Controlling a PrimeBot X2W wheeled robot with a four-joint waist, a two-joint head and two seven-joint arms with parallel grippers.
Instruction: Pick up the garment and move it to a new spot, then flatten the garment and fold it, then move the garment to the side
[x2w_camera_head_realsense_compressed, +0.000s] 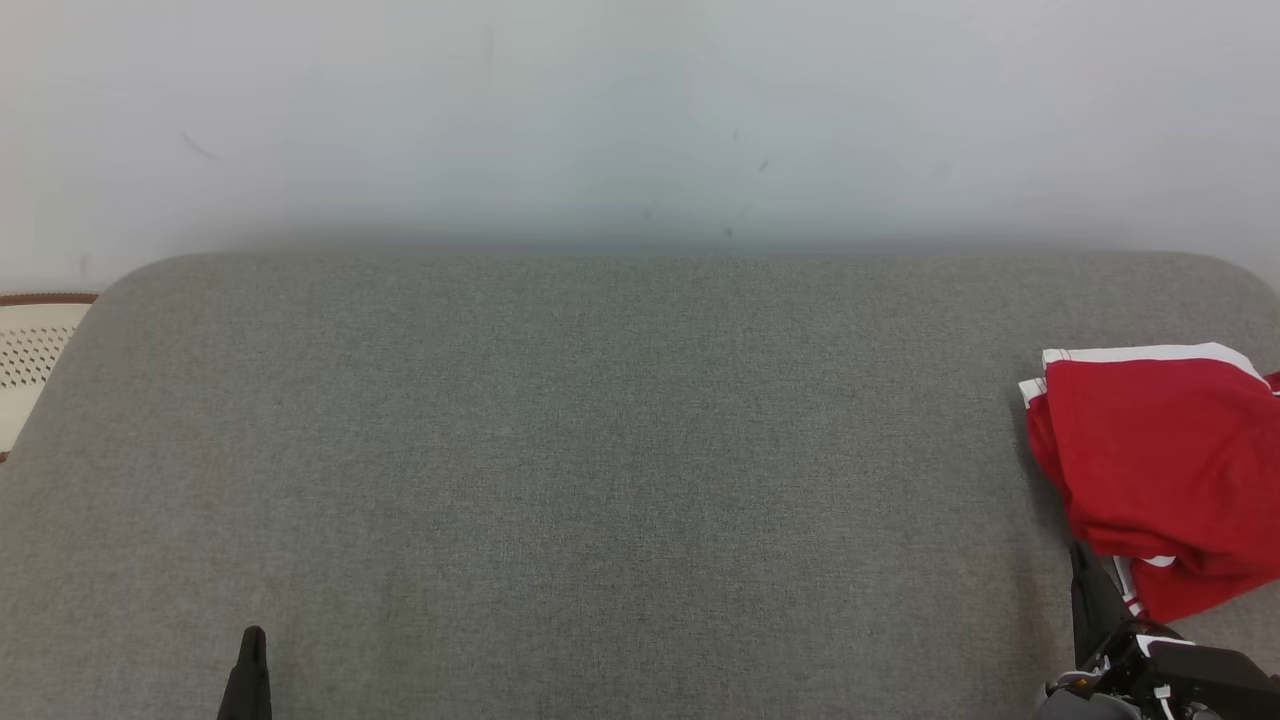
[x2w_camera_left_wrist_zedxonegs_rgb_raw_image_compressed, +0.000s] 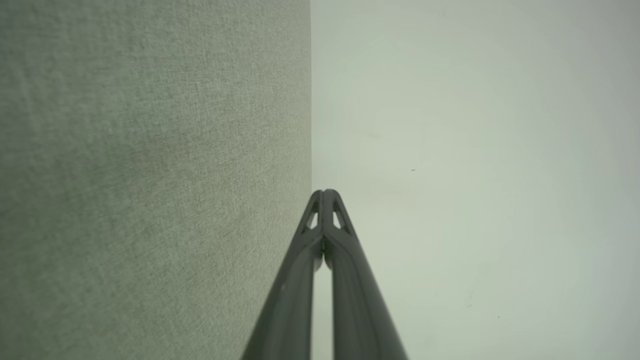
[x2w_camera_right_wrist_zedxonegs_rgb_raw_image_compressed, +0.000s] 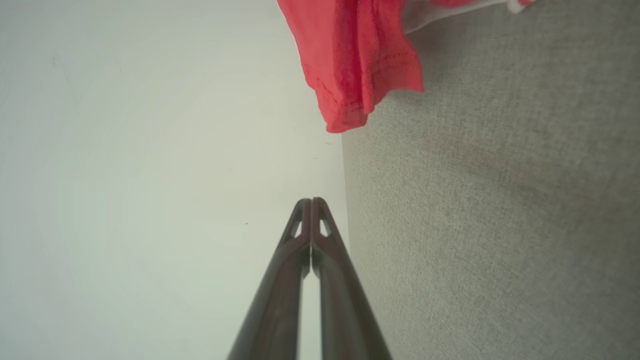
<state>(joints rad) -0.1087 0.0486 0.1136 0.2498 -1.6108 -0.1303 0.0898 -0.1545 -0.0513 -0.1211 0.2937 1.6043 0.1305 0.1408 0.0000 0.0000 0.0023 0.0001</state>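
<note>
The left gripper (x2w_camera_left_wrist_zedxonegs_rgb_raw_image_compressed: 325, 196) rises from the bottom middle of the frame, its two dark fingers (x2w_camera_left_wrist_zedxonegs_rgb_raw_image_compressed: 292, 300) slanting inward until their tips meet just below the centre. The tips press flat together, and a thin sliver of gap shows between the fingers lower down. The left half of the frame is grey woven fabric (x2w_camera_left_wrist_zedxonegs_rgb_raw_image_compressed: 150, 175) with a fine, even weave. The right half is a pale, plain wall (x2w_camera_left_wrist_zedxonegs_rgb_raw_image_compressed: 475, 150) carrying a few tiny dark specks. Fabric and wall meet along a straight vertical line down the middle, ending behind the fingertips.
</note>
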